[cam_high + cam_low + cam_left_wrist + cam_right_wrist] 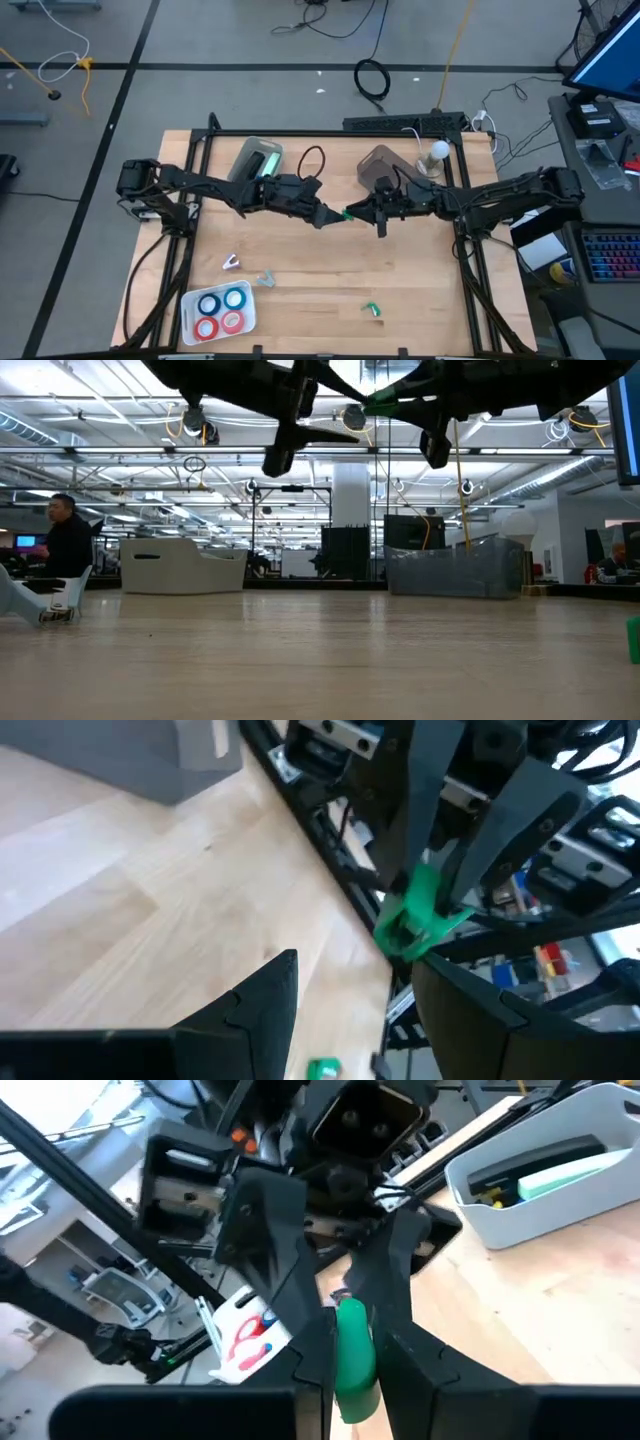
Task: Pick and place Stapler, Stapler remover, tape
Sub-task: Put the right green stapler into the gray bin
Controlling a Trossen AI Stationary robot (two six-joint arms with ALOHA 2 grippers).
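**Green remover held in mid-air between the two grippers**

The right gripper (352, 213) hangs above the middle of the table (420, 290), its fingers (415, 1360) pinching a green staple remover (354, 1348) that juts past their tips. The left gripper (337, 217) faces it tip to tip, its fingers (265, 1010) spread, with the remover just beyond them; whether they touch it cannot be told. In the low view both grippers sit high over the board, with plenty of free air beneath them.

Below the fingers the wood is bare, and a wide open strip runs toward the front edge. Nearer that edge, well apart from both grippers, lie a second green remover (373, 310), a grey remover (266, 279) and a small white and purple remover (231, 263). At the front left corner, well away from the left fingers, a white tray (190, 305) holds the tape (221, 311): two blue rolls and two red rolls side by side, filling most of it.

Behind the left gripper, near the back edge, a grey bin (243, 160) holds a pale green stapler (264, 161), and a loop of dark cable (312, 158) lies beside it. Behind the right gripper sits a brown bin (378, 164), with a white bulb-shaped thing (438, 152) farther along by the back right corner. A black frame (330, 134) lines the back and sides of the table, close behind both arms.
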